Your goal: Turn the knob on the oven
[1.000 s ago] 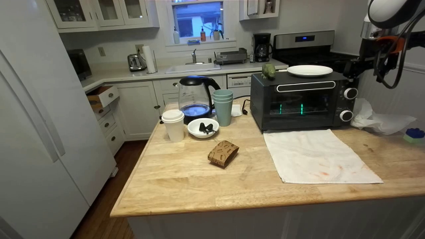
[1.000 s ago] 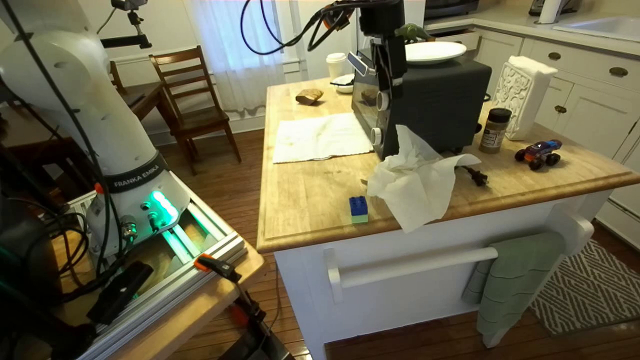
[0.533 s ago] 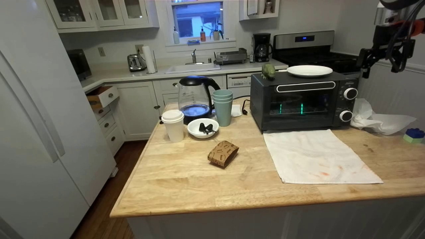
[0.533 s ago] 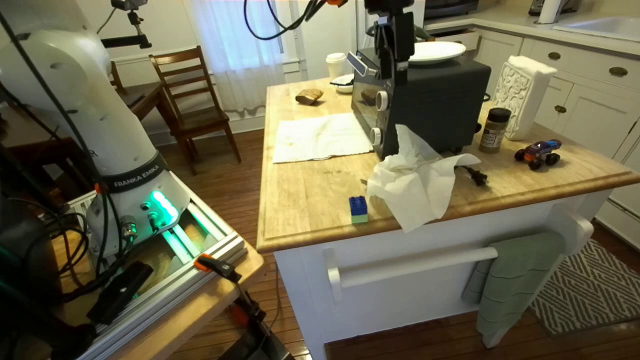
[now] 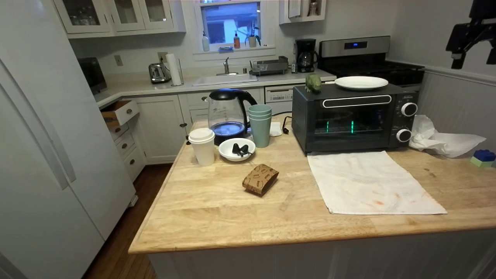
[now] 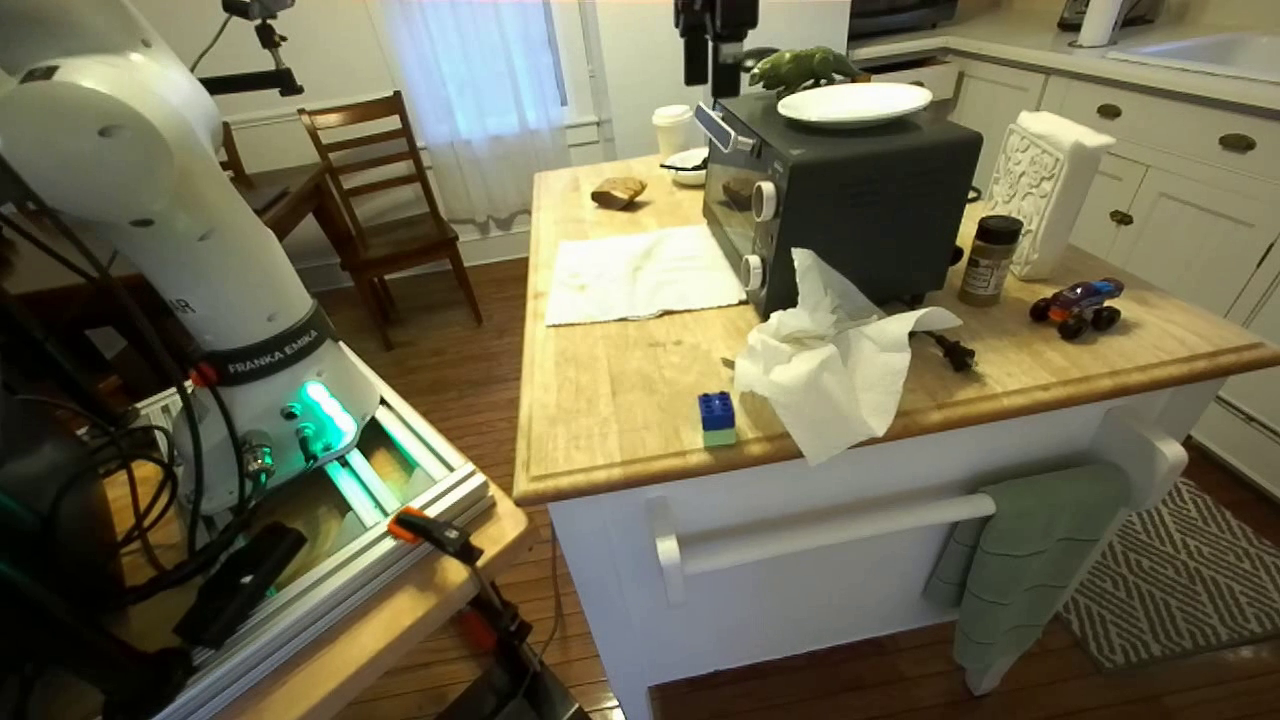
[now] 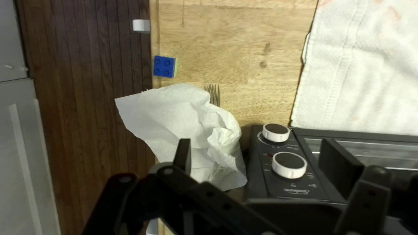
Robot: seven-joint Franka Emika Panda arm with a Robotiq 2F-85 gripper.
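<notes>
— Wooden countertop (image 5: 193, 221) up front, range (image 5: 366, 64) well behind. Where is the oven (image 5: 348, 116)?

— Standing on that countertop, plate (image 5: 361, 82) and green figurine (image 5: 313, 83) on top, white cloth (image 5: 372, 182) just in front. On the oven's face: upper knob (image 5: 409, 109), lower knob (image 5: 404, 135).

— Progress, as far as shown?

— Gripper (image 5: 474, 61) hangs apart from both knobs. Fingers (image 7: 338, 166) spread wide, nothing held; in the wrist view the knobs lie in the gap only by line of sight. Knob markings too small to read, so cannot tell whether the turn is done. If not, my judgement: everything remains, namely approach, grip, twist, release. Which knob is meant, also unclear.

— Differences between views?

— Wrist view looks down on both knobs and shows a fork (image 7: 214, 94), tines out from under crumpled paper (image 7: 196, 125); I cannot make the fork out in the exterior views. Spice jar (image 6: 990, 262) and toy truck (image 6: 1078, 308): found in an exterior view alone. Stacked cups (image 5: 260, 126): likewise confined to an exterior view.
</notes>
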